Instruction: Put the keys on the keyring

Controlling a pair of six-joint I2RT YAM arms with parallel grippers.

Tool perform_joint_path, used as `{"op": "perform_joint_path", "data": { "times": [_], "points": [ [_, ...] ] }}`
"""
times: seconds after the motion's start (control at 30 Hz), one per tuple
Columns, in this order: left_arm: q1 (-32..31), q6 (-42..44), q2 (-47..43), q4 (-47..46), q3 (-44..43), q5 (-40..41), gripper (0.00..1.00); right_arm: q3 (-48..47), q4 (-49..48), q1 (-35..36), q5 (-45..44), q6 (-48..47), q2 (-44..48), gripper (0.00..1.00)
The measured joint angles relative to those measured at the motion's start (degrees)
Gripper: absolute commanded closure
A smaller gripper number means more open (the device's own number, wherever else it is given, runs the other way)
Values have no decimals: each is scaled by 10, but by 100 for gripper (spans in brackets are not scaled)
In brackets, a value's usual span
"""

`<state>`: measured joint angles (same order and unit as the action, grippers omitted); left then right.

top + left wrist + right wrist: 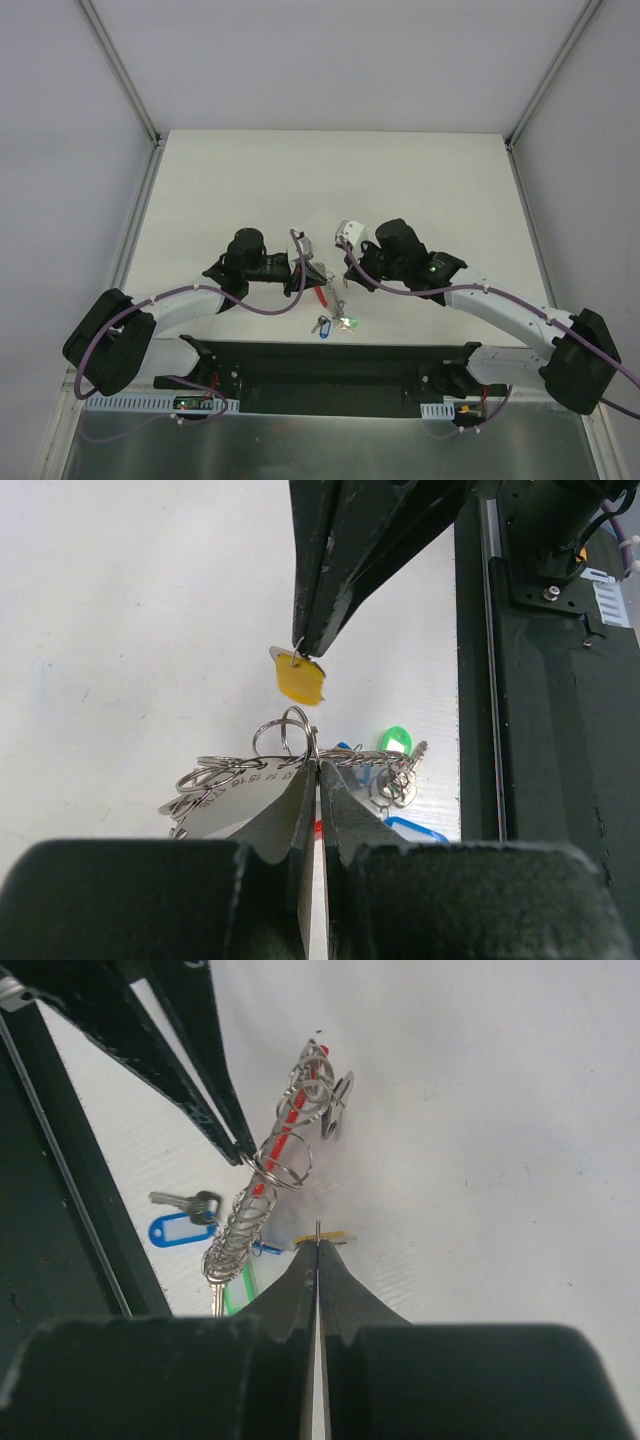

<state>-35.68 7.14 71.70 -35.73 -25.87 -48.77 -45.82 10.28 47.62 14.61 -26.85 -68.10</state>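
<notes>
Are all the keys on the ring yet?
Not yet. The left gripper pinches the keyring; the right gripper holds the yellow key just beside it, not threaded. The green key, blue tag and dark-headed key lie below on the table; whether they are attached already, I cannot tell.

The keyring [283, 730] is shiny metal wire. The yellow key cap [300, 682] looks like smooth plastic. The blue tag [172, 1231] is glossy plastic. The table [120, 600] is white and dull, a bit rough
</notes>
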Motion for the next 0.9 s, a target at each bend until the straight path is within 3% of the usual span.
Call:
{"op": "perform_joint_path", "data": {
  "times": [0.33,0.9],
  "points": [
    [0,12,3,5,0,-23,100,0,8,3,73,-23,-2,99],
    [0,28,16,10,0,-86,100,0,24,26,83,-39,-15,99]
  ]
}}
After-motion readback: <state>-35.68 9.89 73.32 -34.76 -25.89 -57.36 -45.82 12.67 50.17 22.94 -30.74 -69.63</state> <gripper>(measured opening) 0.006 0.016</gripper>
